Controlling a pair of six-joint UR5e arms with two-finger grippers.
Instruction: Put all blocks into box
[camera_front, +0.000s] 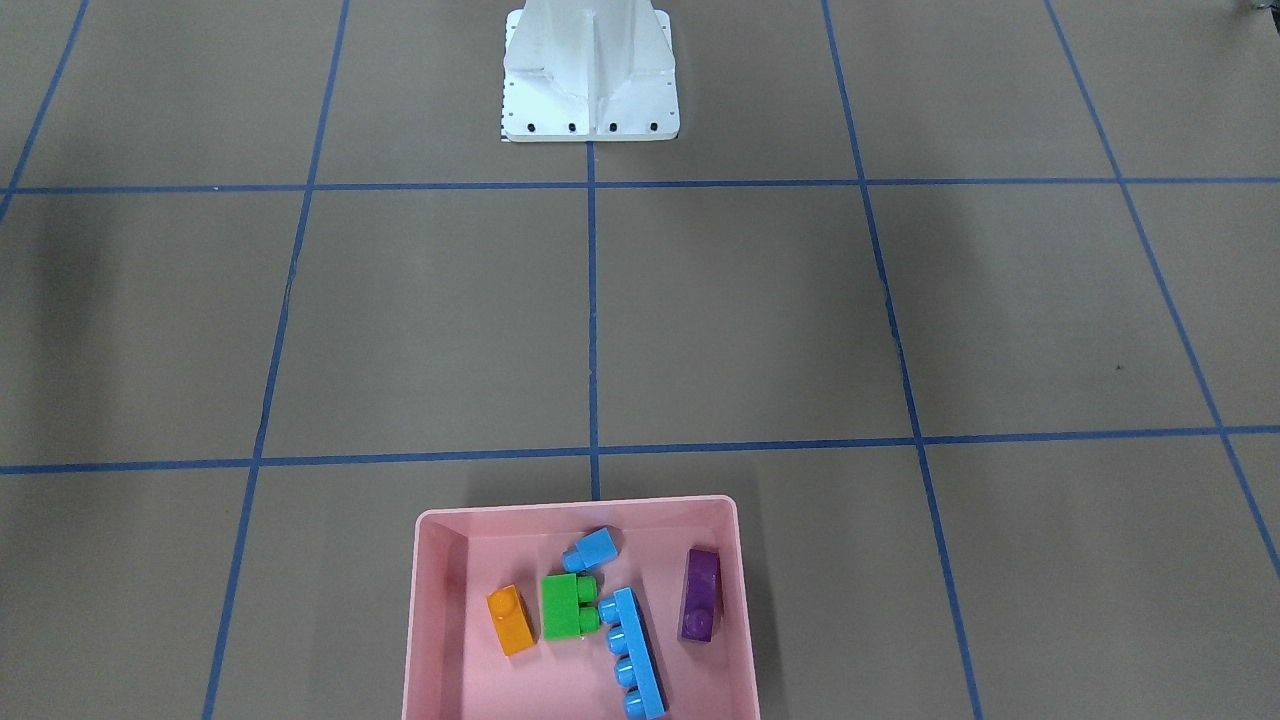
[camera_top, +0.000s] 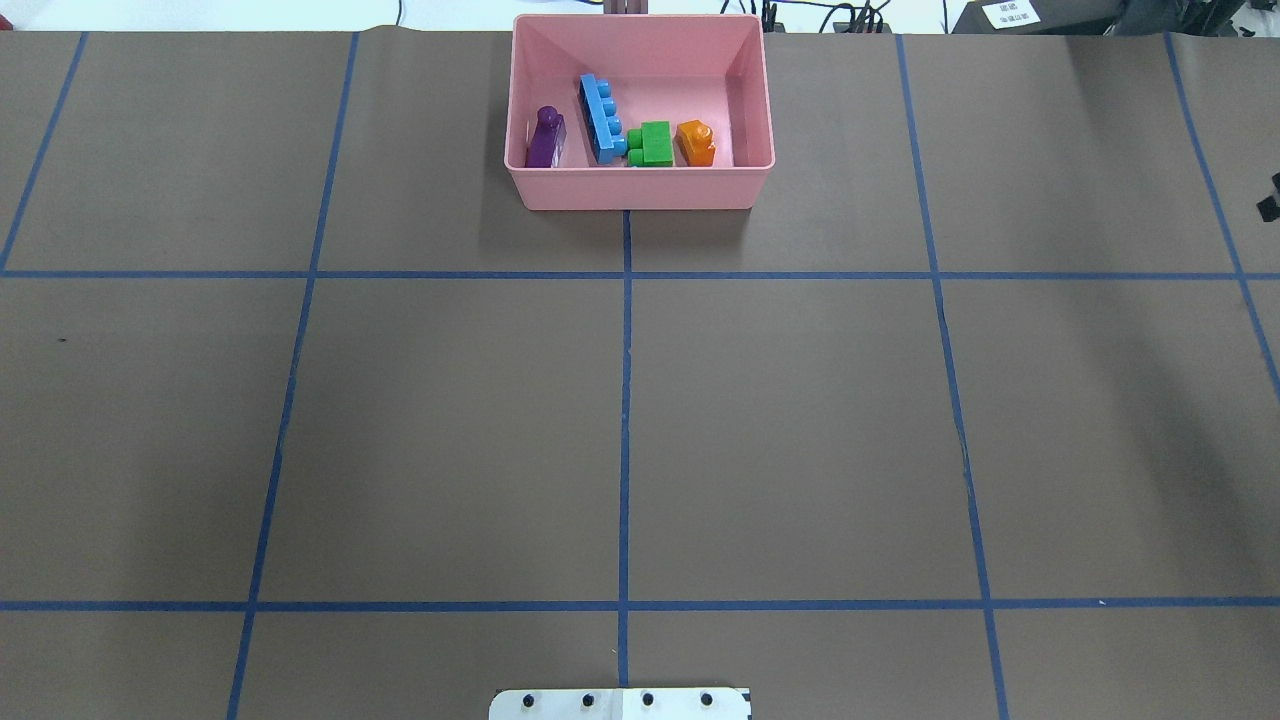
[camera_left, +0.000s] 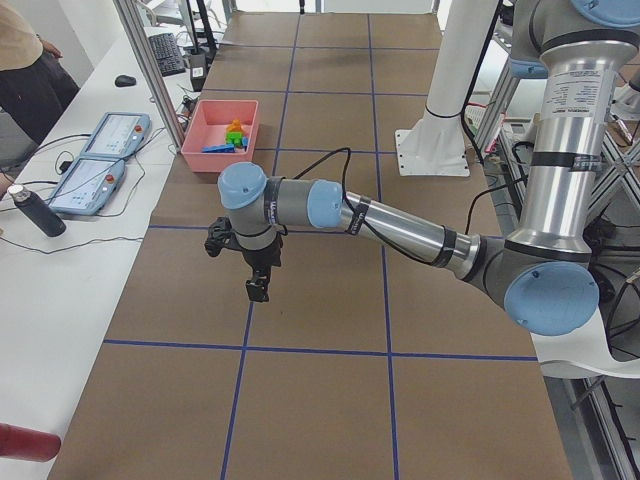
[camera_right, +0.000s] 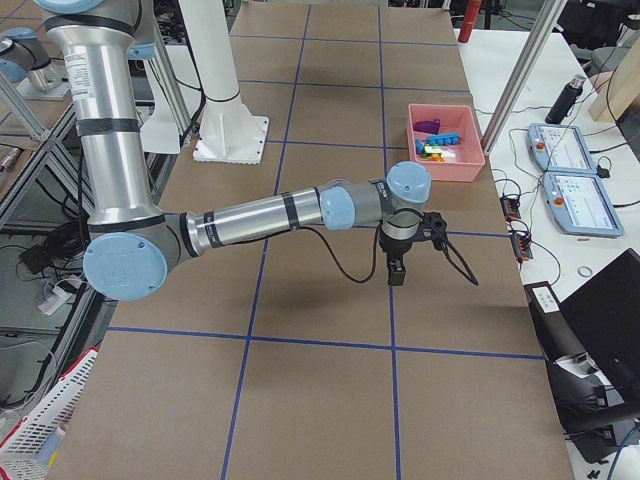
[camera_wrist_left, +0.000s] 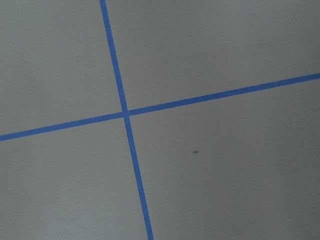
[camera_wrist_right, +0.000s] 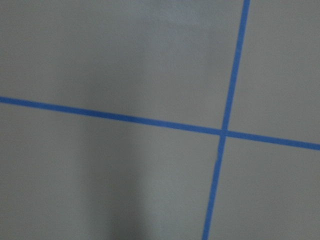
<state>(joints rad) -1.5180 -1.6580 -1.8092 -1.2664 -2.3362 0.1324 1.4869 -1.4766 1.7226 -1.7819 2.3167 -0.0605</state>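
Taped table (camera_top: 450, 420), small blue block (camera_front: 595, 548) unseen overhead behind box (camera_top: 640, 188) wall

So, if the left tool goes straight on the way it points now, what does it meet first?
Most likely the bare table: the left tool points down, and its wrist view shows only the brown surface with a blue tape cross. Nothing else shows in that line.

The front-facing camera looks steeply down the table (camera_front: 750, 320), the pink box (camera_front: 437, 620) nearest and the white robot base (camera_front: 590, 90) beyond it. The overhead camera looks the opposite way, the box at its far edge. Side cameras at either end see the box from afar. Both wrist cameras sit close over blue tape crossings (camera_wrist_left: 125, 113) on the table.
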